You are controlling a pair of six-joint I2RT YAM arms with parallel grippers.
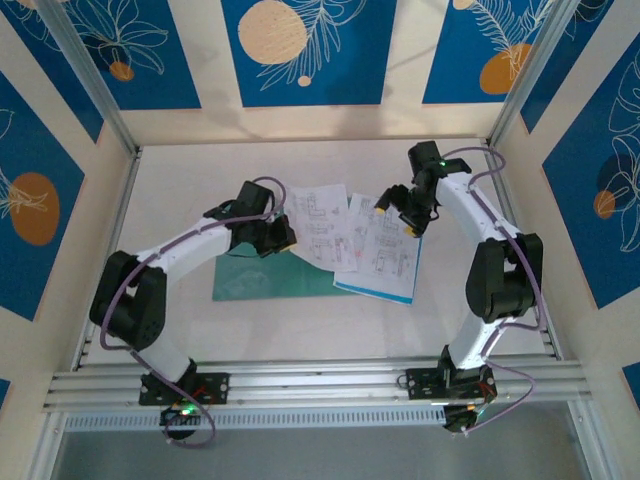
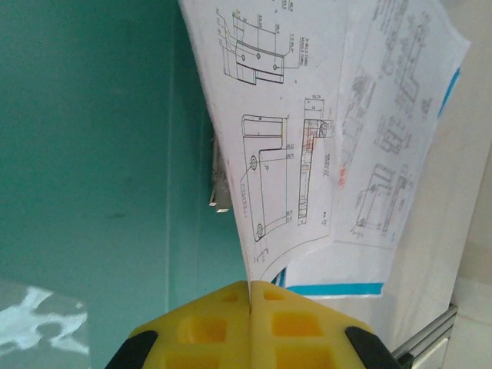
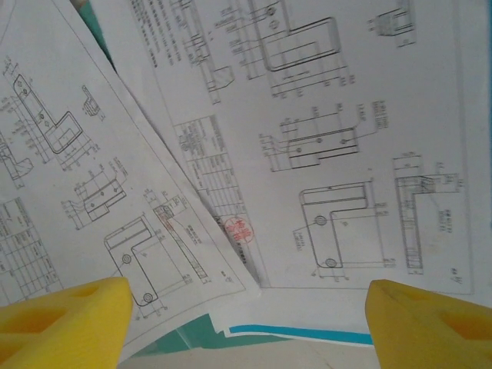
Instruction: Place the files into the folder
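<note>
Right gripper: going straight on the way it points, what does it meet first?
Most likely the printed paper sheets. The open right gripper points down at the overlapping stack, and nothing shows in between. How far off the sheets are is hard to judge from the wrist view.

I am seeing soft, even light falling from above in the top view, and the arms are casting only faint shadows on the pale tabletop. At the left wrist, a whitish reflection is breaking up the lower left corner below the evenly lit green folder, and the yellow jaws are blurring near the lens. At the right wrist, the printed sheets are reading sharp while the jaws are smearing out of focus.
</note>
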